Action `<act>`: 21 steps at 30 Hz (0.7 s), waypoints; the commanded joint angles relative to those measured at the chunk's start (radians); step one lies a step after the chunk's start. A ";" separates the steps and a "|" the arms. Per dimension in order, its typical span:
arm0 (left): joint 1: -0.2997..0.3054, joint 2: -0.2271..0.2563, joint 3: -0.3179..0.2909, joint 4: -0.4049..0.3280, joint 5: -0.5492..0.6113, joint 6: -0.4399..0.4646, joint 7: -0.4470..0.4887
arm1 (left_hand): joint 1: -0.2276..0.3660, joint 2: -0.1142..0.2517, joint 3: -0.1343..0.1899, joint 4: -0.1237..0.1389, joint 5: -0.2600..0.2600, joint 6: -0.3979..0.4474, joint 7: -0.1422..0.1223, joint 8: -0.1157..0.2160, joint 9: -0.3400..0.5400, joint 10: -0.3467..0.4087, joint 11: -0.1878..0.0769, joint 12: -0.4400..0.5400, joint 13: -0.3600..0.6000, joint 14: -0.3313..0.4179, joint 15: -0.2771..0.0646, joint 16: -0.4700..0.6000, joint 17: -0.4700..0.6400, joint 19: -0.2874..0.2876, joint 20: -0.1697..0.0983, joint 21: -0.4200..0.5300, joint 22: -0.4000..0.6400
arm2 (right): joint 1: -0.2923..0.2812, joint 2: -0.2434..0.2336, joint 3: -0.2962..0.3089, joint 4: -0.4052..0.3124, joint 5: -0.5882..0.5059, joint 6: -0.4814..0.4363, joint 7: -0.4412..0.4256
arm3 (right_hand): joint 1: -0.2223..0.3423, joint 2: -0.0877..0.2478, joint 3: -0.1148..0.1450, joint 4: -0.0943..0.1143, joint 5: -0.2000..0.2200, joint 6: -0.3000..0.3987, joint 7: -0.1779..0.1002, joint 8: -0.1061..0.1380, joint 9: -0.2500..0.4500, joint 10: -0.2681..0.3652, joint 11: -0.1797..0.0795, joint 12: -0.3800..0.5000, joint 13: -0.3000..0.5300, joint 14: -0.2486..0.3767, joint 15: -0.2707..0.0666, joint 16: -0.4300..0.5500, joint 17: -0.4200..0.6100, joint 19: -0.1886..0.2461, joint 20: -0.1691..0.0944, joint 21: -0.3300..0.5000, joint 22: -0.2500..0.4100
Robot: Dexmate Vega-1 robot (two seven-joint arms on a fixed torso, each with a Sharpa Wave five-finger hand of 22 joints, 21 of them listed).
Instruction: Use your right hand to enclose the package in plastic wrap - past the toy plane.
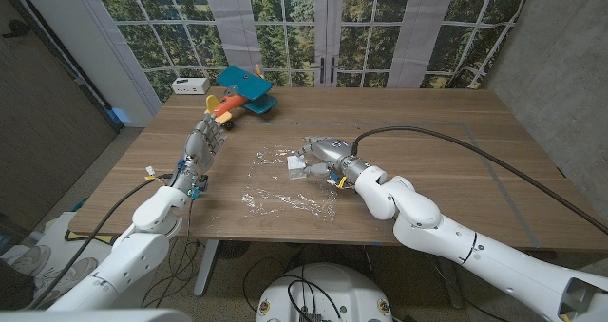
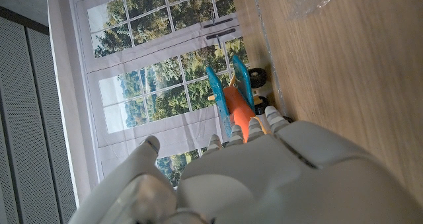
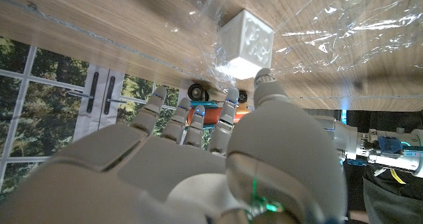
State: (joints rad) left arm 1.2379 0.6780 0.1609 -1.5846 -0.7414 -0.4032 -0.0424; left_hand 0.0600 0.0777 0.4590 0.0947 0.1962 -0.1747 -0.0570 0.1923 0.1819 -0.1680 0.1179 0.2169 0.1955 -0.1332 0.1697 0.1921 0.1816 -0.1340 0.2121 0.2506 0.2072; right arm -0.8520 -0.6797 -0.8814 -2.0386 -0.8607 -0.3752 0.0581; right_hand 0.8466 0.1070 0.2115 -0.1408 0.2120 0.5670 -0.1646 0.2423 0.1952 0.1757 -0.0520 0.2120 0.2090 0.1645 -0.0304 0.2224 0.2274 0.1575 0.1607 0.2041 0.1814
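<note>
A small white cube-shaped package (image 1: 297, 165) is seen just left of centre in the head view, lying on a crinkled sheet of clear plastic wrap (image 1: 285, 191) spread over the wooden counter (image 1: 456, 161). The right hand (image 1: 323, 156) is reached in from the lower right of the frame, with its fingers (image 3: 264, 78) extended towards the package; one fingertip appears to be at the package's edge in the right wrist view, but whether any wrap is pinched cannot be told. The fingers are seen spread rather than curled.

The left hand (image 1: 202, 143) is raised at the left of the frame, fingers apart and holding nothing, with the blue and orange toy plane (image 1: 242, 96) just beyond it at the upper left.

The task is judged to be at an early stage: the package has been set on the wrap, yet most of the sheet lies flat towards the lower part of the frame, and no side is clearly folded over. Lifting the loose sheet across the package and tucking it round remains to be done.
</note>
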 commanded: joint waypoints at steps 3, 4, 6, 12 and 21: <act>-0.012 0.000 0.007 0.009 -0.001 -0.002 -0.012 | 0.005 0.001 0.001 -0.004 0.001 -0.048 -0.004 -0.002 0.002 -0.007 0.003 -0.001 0.003 0.003 0.005 -0.002 0.002 0.007 0.001 -0.004 0.001 | -0.032 0.005 -0.013 -0.007 -0.211 0.016 -0.078 | 0.010 -0.001 0.007 -0.004 0.007 0.009 0.021 0.000 0.002 0.020 -0.004 0.009 0.000 0.008 -0.008 0.010 0.003 0.013 -0.002 0.009 0.001; -0.012 -0.001 0.007 0.010 -0.002 -0.003 -0.012 | 0.005 0.001 0.001 -0.004 0.001 -0.048 -0.005 -0.002 0.002 -0.007 0.003 -0.001 0.003 0.003 0.005 -0.002 0.002 0.007 0.001 -0.004 0.001 | -0.036 0.005 -0.007 -0.007 -0.208 0.025 -0.086 | 0.008 -0.002 0.006 -0.003 0.007 0.011 0.023 0.000 0.002 0.026 -0.002 0.012 0.000 0.012 -0.011 0.012 0.003 0.018 -0.004 0.010 0.001; -0.013 -0.002 0.007 0.011 -0.002 -0.005 -0.012 | 0.005 0.000 0.001 -0.004 0.001 -0.048 -0.005 -0.002 0.002 -0.007 0.003 -0.001 0.003 0.003 0.006 -0.002 0.002 0.007 0.001 -0.004 0.001 | -0.043 0.006 0.003 -0.012 -0.201 0.037 -0.091 | 0.002 -0.003 0.006 -0.001 0.006 0.025 0.031 0.003 0.002 0.037 -0.001 0.014 0.000 0.018 -0.018 0.014 0.004 0.028 -0.012 0.013 0.001; -0.012 -0.001 0.005 0.015 -0.005 -0.012 -0.020 | 0.004 0.000 0.000 -0.004 0.001 -0.048 -0.004 -0.002 0.002 -0.006 0.002 0.000 0.003 0.003 0.006 -0.002 0.002 0.008 0.001 -0.004 0.001 | -0.060 0.005 0.035 -0.029 -0.109 0.102 -0.074 | 0.008 -0.001 0.016 -0.005 0.006 0.062 0.021 0.009 0.002 0.066 0.001 0.020 -0.001 0.034 -0.023 0.018 0.002 0.072 -0.024 0.027 0.000; -0.008 0.012 -0.007 0.012 -0.022 -0.020 -0.050 | 0.004 0.000 0.000 -0.004 0.000 -0.048 -0.004 -0.002 0.002 -0.006 0.002 -0.001 0.003 0.003 0.007 -0.002 0.002 0.008 0.001 -0.004 0.001 | -0.112 0.017 0.026 -0.067 -0.181 0.071 -0.069 | -0.013 -0.022 0.003 0.001 0.003 0.065 0.036 0.002 0.001 0.066 -0.002 0.014 -0.001 0.017 -0.015 0.011 0.002 0.057 -0.020 0.017 0.000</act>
State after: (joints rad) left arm 1.2264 0.6778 0.1654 -1.5711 -0.7484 -0.4146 -0.0646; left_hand 0.0600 0.0777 0.4590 0.0947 0.1962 -0.1747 -0.0570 0.1923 0.1819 -0.1680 0.1179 0.2169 0.1955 -0.1332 0.1697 0.1921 0.1816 -0.1340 0.2121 0.2506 0.2070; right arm -0.9130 -0.6725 -0.8606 -2.0675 -0.9954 -0.3035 -0.0151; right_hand 0.8366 0.0970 0.2170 -0.1462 0.2120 0.6271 -0.1384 0.2478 0.1954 0.2380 -0.0570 0.2268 0.2044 0.1909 -0.0362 0.2332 0.2276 0.2200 0.1378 0.2273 0.1816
